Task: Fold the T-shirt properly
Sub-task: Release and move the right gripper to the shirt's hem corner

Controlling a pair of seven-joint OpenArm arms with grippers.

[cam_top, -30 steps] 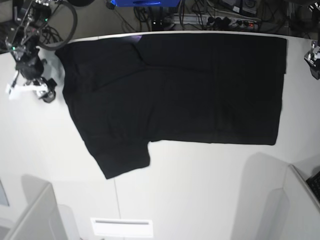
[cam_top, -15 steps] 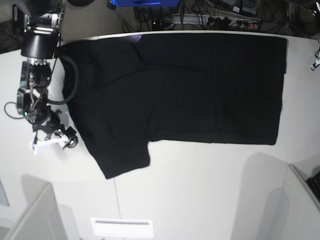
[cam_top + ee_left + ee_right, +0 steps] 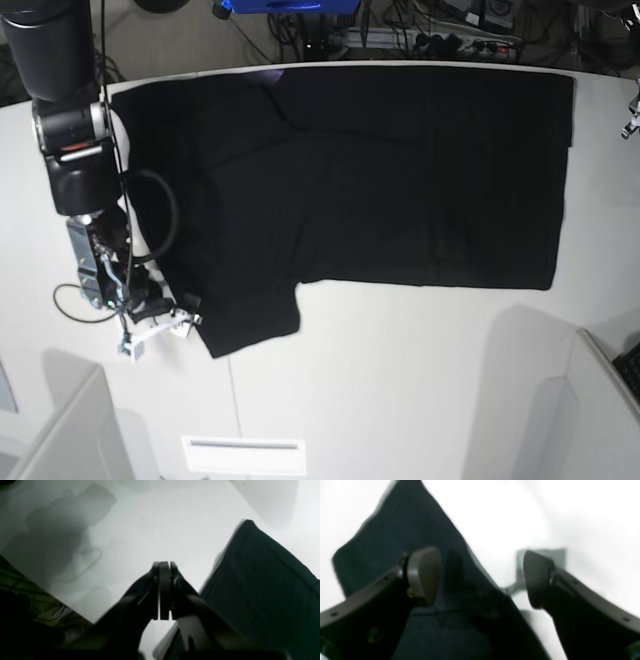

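Note:
The black T-shirt (image 3: pixel 380 170) lies spread flat on the white table (image 3: pixel 400 370), plain side up, with one sleeve (image 3: pixel 245 320) pointing to the front left. My right gripper (image 3: pixel 158 330) is open at that sleeve's left edge. In the right wrist view the right gripper (image 3: pixel 480 577) straddles the cloth's edge: one pad (image 3: pixel 423 575) is over the T-shirt (image 3: pixel 407 530), the other over bare table. My left gripper (image 3: pixel 164 566) is shut and empty, above the table beside a corner of the T-shirt (image 3: pixel 262 580). It barely shows at the base view's right edge (image 3: pixel 632 120).
Cables and a power strip (image 3: pixel 440 40) lie beyond the table's far edge. A white plate with a slot (image 3: pixel 243 455) sits at the front edge. Grey panels stand at the front left (image 3: pixel 70 430) and front right (image 3: pixel 600 400).
My right arm has swept from the shirt's top left corner down its left edge to the front sleeve. My left gripper has barely moved.

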